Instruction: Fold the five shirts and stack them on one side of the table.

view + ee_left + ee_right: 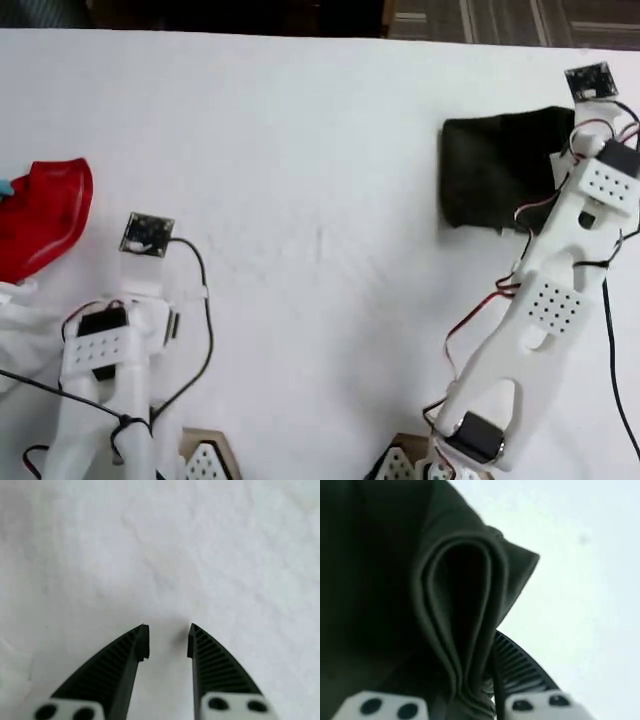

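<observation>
Both white plastic arms [545, 300] carry perforated panels [98, 348]. Thin black and red cables [207, 310] trail alongside. The fingers [122, 660] are black, ribbed, tapered.

A white cloth-covered table [320, 150] carries a dark folded fabric shirt [495, 170] at its far right, a crumpled red shirt [45, 215] at the left edge, and a rumpled white garment [20, 320] just beside the red one.
</observation>
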